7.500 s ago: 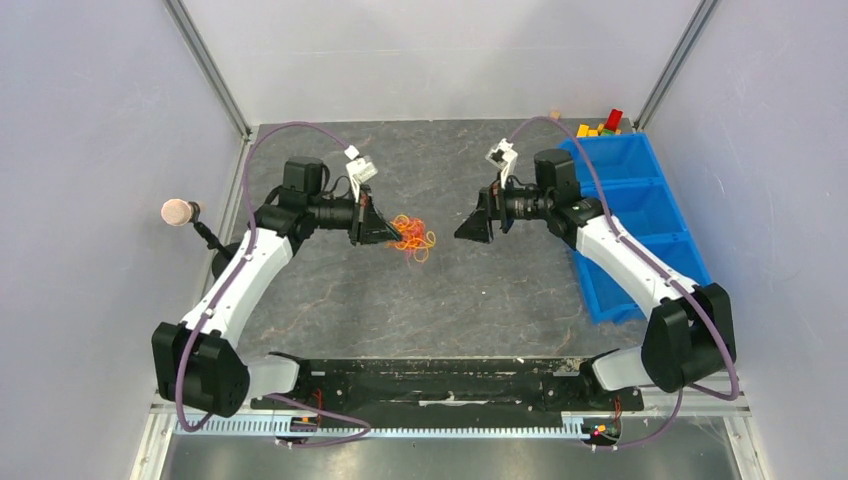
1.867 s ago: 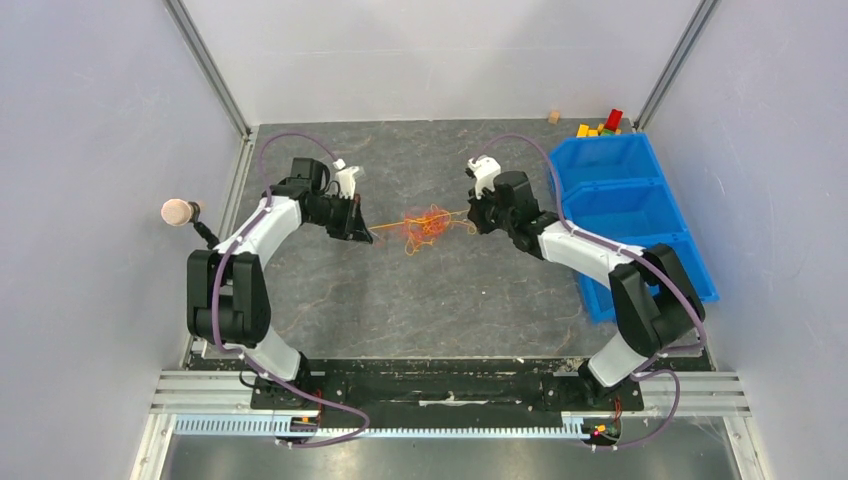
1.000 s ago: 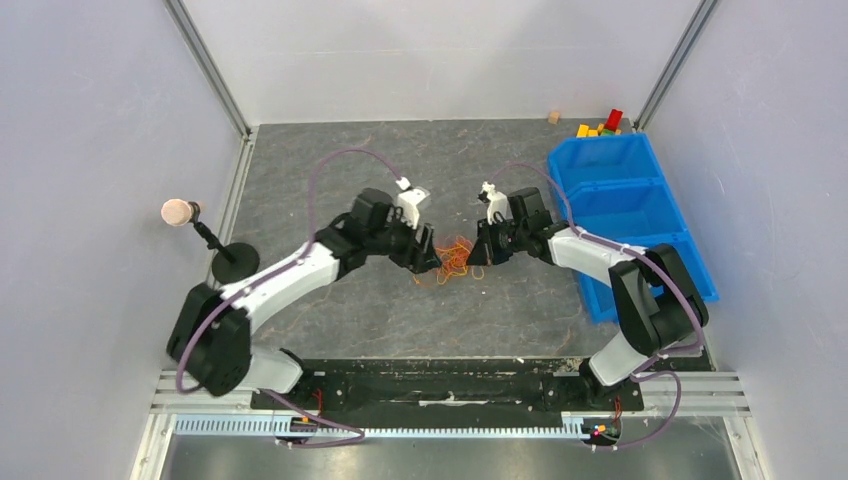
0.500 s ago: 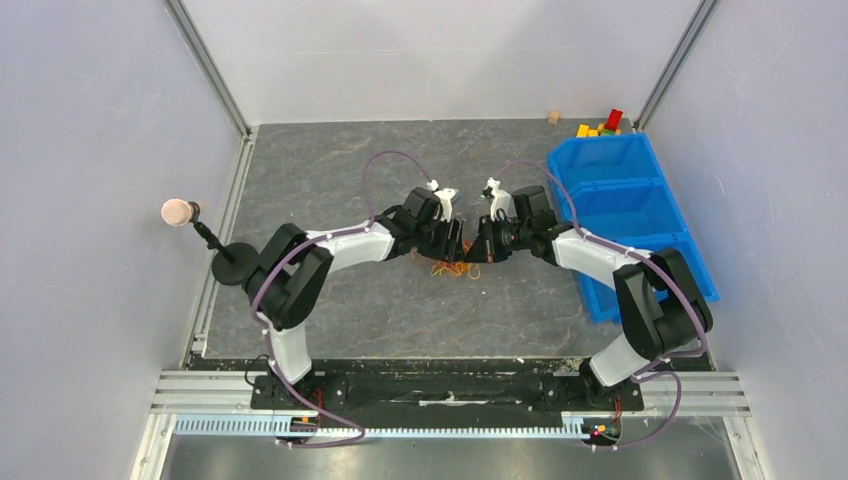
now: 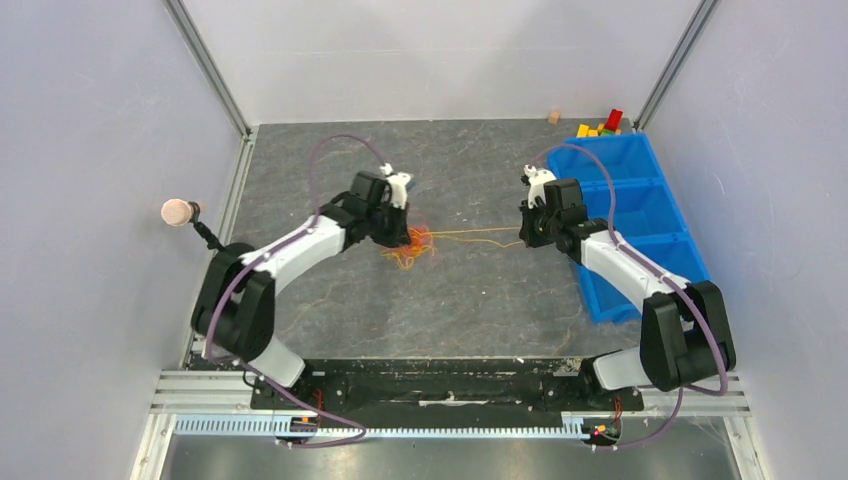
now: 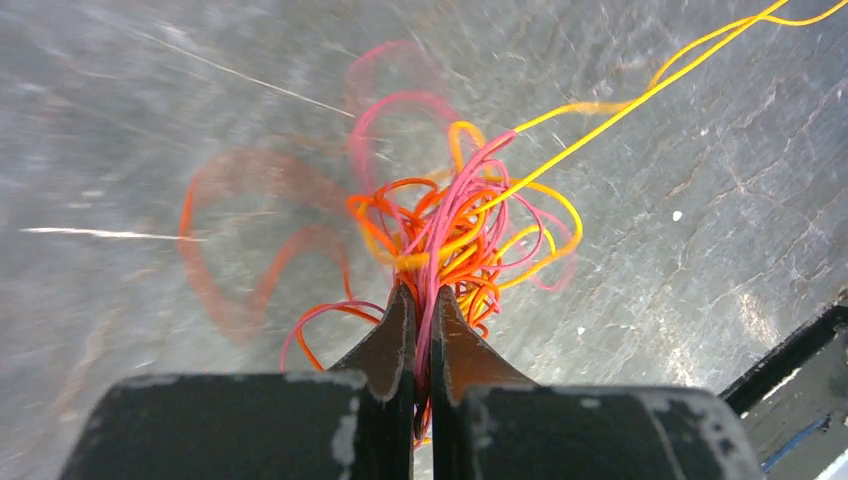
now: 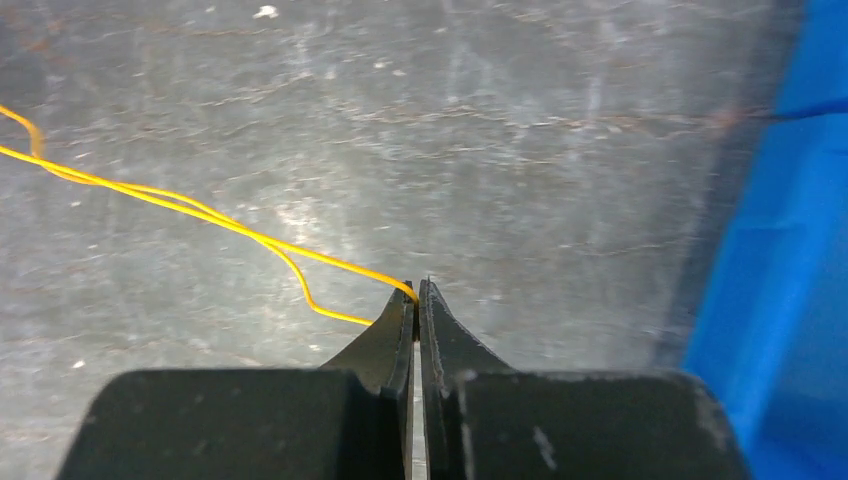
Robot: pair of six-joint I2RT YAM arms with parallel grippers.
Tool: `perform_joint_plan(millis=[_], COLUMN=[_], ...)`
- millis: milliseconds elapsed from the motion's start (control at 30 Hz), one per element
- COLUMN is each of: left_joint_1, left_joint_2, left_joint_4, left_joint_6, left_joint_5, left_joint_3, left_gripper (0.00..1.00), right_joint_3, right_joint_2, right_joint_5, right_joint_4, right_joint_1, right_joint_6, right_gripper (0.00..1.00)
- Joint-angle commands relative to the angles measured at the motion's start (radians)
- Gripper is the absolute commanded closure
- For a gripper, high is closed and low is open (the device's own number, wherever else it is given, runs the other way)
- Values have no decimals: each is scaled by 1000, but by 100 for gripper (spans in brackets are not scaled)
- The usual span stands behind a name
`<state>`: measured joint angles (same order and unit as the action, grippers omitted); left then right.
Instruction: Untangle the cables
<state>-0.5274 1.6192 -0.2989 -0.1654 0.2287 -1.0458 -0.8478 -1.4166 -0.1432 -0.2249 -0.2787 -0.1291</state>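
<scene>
The cables (image 5: 410, 244) form a knot of red, pink, orange and yellow loops (image 6: 455, 235) on the grey table, left of centre. My left gripper (image 5: 399, 235) (image 6: 421, 292) is shut on the knot, pink and orange strands pinched between its fingertips. One yellow cable (image 5: 470, 236) (image 7: 190, 207) runs out taut to the right from the knot. At its far end my right gripper (image 5: 524, 237) (image 7: 416, 288) is shut on it, a second, slack yellow strand running back to the knot.
A blue bin (image 5: 640, 222) with compartments stands along the right side, just beyond my right gripper, its wall (image 7: 790, 250) close by. Small coloured blocks (image 5: 600, 124) lie at the back right corner. A microphone on a stand (image 5: 180, 212) sits at the left edge.
The two grippers were close together over the knot; the left has shut on it and drawn left. The right has pulled away right, drawing one yellow cable out straight.
</scene>
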Motion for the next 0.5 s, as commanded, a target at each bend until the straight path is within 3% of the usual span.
perform_joint_plan(millis=[0,200,467], left_joint_1=[101,208,317], left_joint_2=[-122,-201,-128], left_joint_4=[-149,-194,-208], left_joint_6=[209,290,371], left_joint_5=[44,6,-13], left_joint_3=[2,42,68], left_gripper=[98,98,98], right_joint_3=[-23,-52,-219], right_joint_2=[51,107,192], right_joint_5=[212,308,304], right_joint_4=[-24,-40,-82], right_joint_1=[37,64,140], right_joint_6=[112,182,220], right_gripper=[100,100,100])
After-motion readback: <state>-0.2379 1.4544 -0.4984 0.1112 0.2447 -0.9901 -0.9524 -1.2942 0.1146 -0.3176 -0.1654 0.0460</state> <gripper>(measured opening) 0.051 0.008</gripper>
